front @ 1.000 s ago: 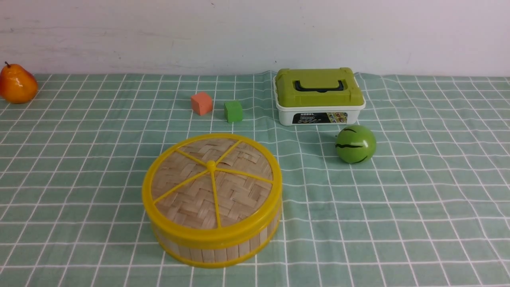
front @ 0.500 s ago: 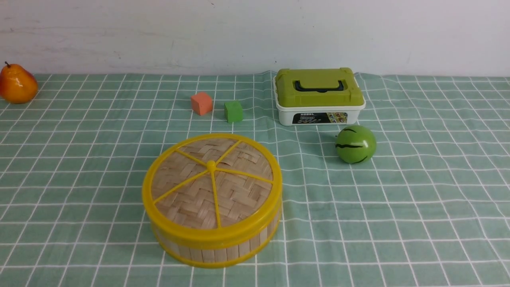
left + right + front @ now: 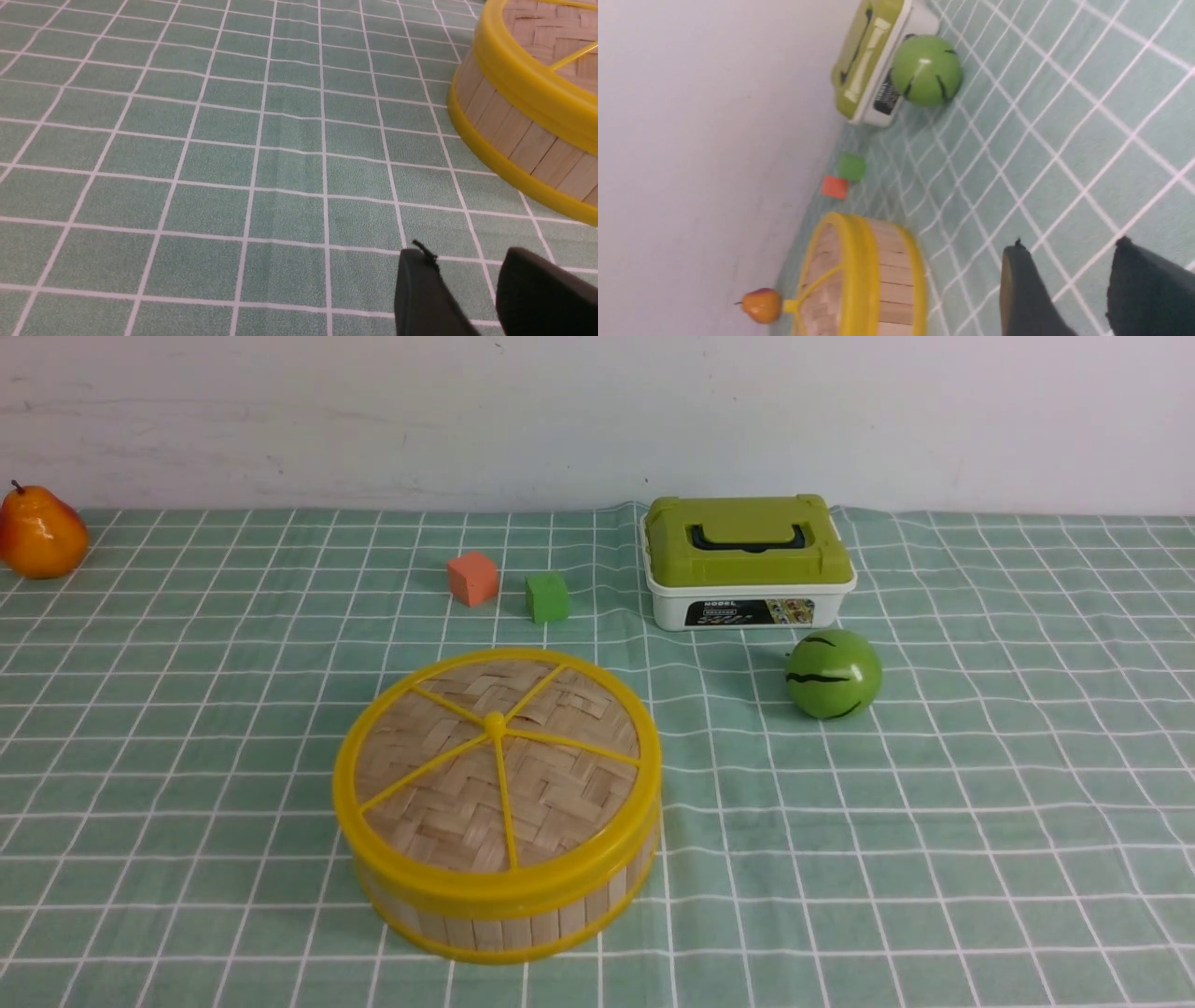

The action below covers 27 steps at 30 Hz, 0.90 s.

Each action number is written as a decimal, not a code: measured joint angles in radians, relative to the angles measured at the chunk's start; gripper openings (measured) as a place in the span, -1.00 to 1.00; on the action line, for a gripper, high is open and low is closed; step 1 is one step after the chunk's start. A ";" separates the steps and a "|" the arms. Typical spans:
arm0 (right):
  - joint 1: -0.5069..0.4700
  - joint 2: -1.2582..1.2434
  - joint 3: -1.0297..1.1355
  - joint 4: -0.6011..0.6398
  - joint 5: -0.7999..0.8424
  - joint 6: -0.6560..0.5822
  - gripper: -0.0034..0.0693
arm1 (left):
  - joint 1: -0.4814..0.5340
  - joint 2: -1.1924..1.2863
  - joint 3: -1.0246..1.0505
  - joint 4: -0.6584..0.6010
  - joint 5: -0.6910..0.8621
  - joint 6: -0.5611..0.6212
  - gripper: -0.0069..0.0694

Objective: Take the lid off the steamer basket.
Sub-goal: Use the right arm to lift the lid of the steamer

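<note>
In the front view, the woven bamboo lid [image 3: 560,784] sits fully over the steamer basket [image 3: 503,931], left of the frame's centre; its raised centre knob [image 3: 495,723] probably gives the easiest hold. The lid's thick rim hides the basket's top edge and inside. Neither arm shows there. The left wrist view cuts the basket off at the upper right of the frame; the left claw [image 3: 460,280] stands open, gripping nothing. The right claw [image 3: 1069,275] is parted and empty too, its fingers cropped by the lower edge.
</note>
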 joint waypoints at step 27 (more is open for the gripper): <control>0.000 0.494 -0.754 -0.397 0.410 -0.667 -0.92 | 0.000 0.000 0.000 0.000 0.000 0.000 -0.19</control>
